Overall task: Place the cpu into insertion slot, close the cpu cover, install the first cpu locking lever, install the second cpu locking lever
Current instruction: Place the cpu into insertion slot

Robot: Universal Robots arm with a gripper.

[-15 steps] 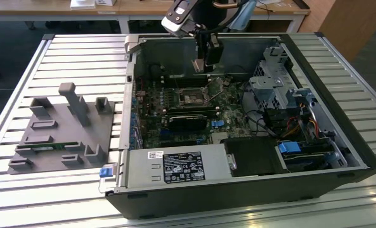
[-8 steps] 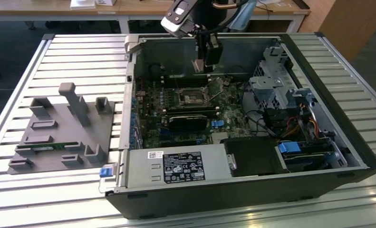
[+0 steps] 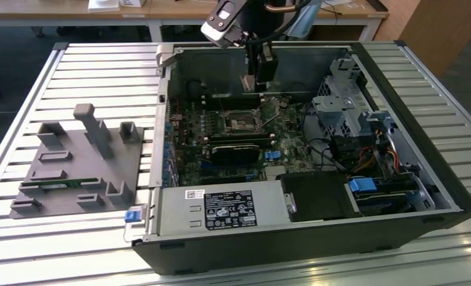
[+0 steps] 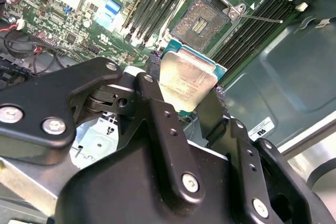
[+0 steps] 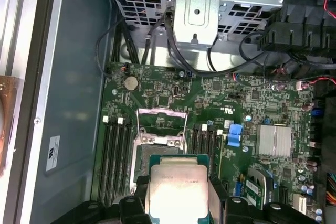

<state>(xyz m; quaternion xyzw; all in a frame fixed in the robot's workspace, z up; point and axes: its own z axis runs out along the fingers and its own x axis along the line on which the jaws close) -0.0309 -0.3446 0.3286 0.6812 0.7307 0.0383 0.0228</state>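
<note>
Silvery-topped thin square cpu (image 4: 186,80) sits pinched by opposite edges in the black gripper (image 4: 186,82), near the bare silver-rimmed square insertion slot (image 4: 202,22), in the second wrist view. First wrist view: the thin silvery cpu cover (image 5: 160,124) stands open. Exterior view: the gripper hangs inside the dark computer case (image 3: 299,238).

Arm angled down, gripper (image 4: 185,80) vertical, fingers (image 4: 156,106) pinching the cpu (image 4: 190,72)

The open black metal computer case (image 3: 299,250) stands on the slatted silver table (image 3: 100,71), with the grey plastic fixture block (image 3: 76,173) beside it on the exterior view's left. Inside the case, the thin square metal-topped cpu (image 4: 186,80) hangs in the black gripper (image 3: 259,89) above the square silver-rimmed insertion slot (image 3: 242,122), not touching it.
</note>
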